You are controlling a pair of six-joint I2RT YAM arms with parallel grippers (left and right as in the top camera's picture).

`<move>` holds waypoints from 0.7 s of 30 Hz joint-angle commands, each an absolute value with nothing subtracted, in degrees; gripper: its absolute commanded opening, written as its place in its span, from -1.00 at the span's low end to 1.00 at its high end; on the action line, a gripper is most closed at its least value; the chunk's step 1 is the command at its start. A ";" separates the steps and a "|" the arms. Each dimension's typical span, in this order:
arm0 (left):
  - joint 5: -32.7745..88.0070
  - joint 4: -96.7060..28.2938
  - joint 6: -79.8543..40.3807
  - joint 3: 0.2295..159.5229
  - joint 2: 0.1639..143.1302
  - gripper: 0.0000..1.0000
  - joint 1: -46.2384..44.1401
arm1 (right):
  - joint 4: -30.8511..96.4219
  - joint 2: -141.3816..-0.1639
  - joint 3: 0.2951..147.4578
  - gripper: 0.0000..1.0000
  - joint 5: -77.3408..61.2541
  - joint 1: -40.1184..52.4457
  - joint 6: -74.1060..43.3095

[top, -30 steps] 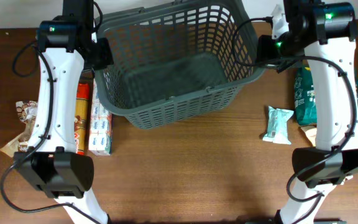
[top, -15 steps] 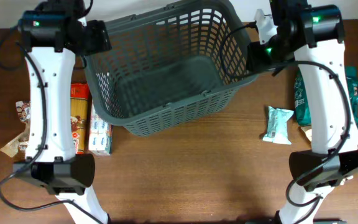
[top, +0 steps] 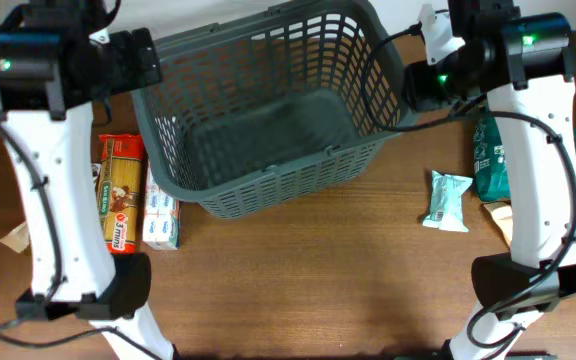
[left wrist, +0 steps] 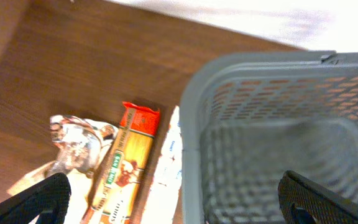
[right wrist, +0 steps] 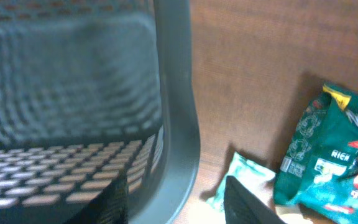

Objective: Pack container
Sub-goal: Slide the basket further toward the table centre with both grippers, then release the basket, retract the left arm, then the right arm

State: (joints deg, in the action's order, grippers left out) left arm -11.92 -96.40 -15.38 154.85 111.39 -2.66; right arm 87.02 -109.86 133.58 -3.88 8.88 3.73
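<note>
right gripper (right wrist: 176, 186) open astride the container (right wrist: 176, 93) rim; left gripper (left wrist: 174, 180) wide open.

A long red-and-yellow pasta packet (top: 120, 195) lies lengthwise on the left of the dark wooden tabletop (top: 318, 285), touching a row of small white-and-blue cartons (top: 161, 215) on its right. A crumpled wrapper (left wrist: 73, 134) sits near the packet's other side, clearest in the left wrist view. Well apart on the right, a pale green pouch (top: 446, 200) rests near a dark green printed bag (top: 488, 155), with a tan item (top: 498, 218), too hidden to identify, just below the bag.
</note>
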 commanded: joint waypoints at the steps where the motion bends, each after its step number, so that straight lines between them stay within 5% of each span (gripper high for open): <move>1: -15.55 -96.07 -14.48 156.66 103.63 0.99 -2.46 | 84.58 -108.90 133.40 0.03 -3.16 9.32 4.08; 21: -15.46 -96.55 -14.48 156.64 81.17 0.99 -2.46 | 77.80 -118.54 133.27 0.23 -5.82 9.37 4.25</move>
State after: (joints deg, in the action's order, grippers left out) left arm -14.46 -96.44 -15.38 156.66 82.06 -2.66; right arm 78.37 -116.97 133.56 -4.40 8.88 3.92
